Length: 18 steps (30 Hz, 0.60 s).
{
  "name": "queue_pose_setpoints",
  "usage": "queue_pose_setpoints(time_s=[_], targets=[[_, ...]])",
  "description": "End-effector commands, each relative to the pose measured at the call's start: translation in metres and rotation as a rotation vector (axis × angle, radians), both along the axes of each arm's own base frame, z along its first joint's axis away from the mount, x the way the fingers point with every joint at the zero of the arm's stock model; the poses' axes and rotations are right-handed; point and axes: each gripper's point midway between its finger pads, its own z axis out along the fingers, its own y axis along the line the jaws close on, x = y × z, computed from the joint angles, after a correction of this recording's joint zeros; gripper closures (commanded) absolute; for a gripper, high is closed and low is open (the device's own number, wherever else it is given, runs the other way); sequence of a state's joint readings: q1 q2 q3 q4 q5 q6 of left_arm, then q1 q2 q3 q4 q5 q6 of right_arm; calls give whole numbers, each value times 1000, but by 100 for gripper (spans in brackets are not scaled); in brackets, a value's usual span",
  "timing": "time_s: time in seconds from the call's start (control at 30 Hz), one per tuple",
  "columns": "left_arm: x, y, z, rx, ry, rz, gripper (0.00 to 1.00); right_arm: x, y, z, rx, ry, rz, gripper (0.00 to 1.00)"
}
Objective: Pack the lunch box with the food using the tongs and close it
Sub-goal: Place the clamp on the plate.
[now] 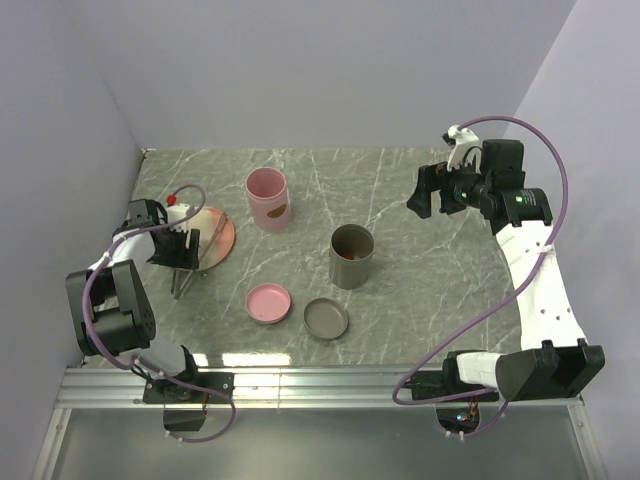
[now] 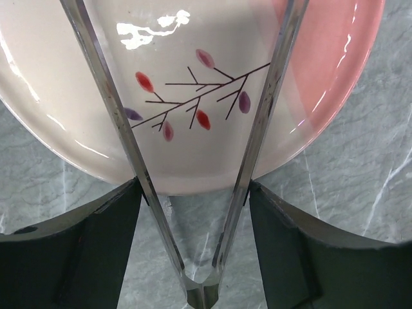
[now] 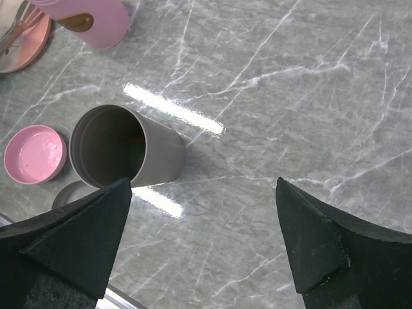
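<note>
Risk: the tongs (image 2: pixel 127 141) could twist or drop from a loose hold on thin, slick arms. My left gripper (image 2: pixel 194 193) is moderately wide, its fingers (image 2: pixel 96 238) bearing on both arms at the plate (image 2: pixel 58 84) rim. Food (image 1: pixel 347 256) sits in the grey container (image 1: pixel 352 276), well apart from the plate.

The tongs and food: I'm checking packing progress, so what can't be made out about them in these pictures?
- Tongs: tips cut off by the top edge in the left wrist view; partly under the left gripper from above.
- Grey cup: something reddish inside, too small from above, shadowed in the right wrist view.
- Plate: far part out of the left wrist frame, arm over it from above; what remains on it is unknown.
</note>
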<state>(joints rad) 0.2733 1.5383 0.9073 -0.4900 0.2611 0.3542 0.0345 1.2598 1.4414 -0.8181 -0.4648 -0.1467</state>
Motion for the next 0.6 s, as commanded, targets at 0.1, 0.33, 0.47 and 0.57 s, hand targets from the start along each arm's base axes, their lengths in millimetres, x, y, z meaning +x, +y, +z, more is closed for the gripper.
queue_pose_setpoints(time_s=[0.1,0.33,0.47,0.57], targets=[[1,-1,8,21,-25,-21,26,2,-1,8,-2,-16,7,0],[3,-5,34,1,-57,-19,9,-1,-1,7,-4,-15,14,0],[9,-6,48,-6,-74,-20,8,-3,1,7,-1,-14,33,0],[14,-5,65,-5,-101,-18,6,-6,2,11,-7,-34,49,0]])
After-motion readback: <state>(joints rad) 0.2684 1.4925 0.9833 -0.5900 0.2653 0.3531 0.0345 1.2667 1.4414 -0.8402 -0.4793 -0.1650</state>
